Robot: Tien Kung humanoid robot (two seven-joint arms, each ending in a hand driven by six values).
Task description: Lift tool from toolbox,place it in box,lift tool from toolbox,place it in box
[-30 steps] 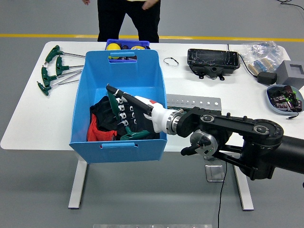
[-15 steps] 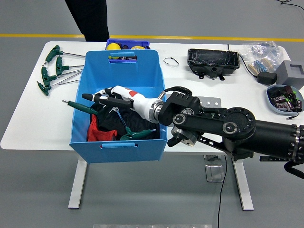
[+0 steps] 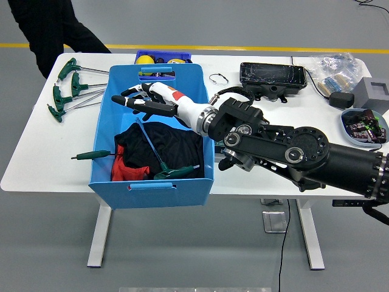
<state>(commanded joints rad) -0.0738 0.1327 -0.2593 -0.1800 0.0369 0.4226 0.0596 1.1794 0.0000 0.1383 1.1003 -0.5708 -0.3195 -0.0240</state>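
Reaching: right arm (image 3: pixel 292 155) is coming in from the frame's right edge & stretching up-left across the blue box (image 3: pixel 103 146), w/ the right hand (image 3: pixel 152 100) hanging over the box's upper part.
Right hand: white & black, fingers (image 3: pixel 130 97) spread and pointing left, holding nothing.
Left arm: not showing in the frame.
Blue box: sitting left of centre on the white table (image 3: pixel 36 146), near wall overhanging the table's lower edge a bit; dark cloth w/ a red patch (image 3: pixel 124 170) lying inside.
Tools in box: one green-handled T-wrench (image 3: pixel 176 171) is lying at the box's lower right w/ its shaft (image 3: pixel 149 143) slanting up-left over the cloth; another green-handled tool (image 3: pixel 94 154) is resting across the box's left wall, tip poking out leftward.
Tools on table: more green T-handle wrenches (image 3: pixel 67 85) are lying in the upper left of the frame, just left of the box, apart from the hand.
Small blue bin (image 3: pixel 163 56): sitting behind the box at top centre, yellow bits inside.
Right side of table: black case (image 3: pixel 272 76), plastic bag of parts (image 3: pixel 334 73), grey block (image 3: pixel 374 94), tray of small items (image 3: pixel 364 128).
Metal strip w/ holes (image 3: pixel 267 131): partly hidden under the arm.
Person: in dark clothes, standing at the frame's top left (image 3: pixel 42 30), hands not touching the table.
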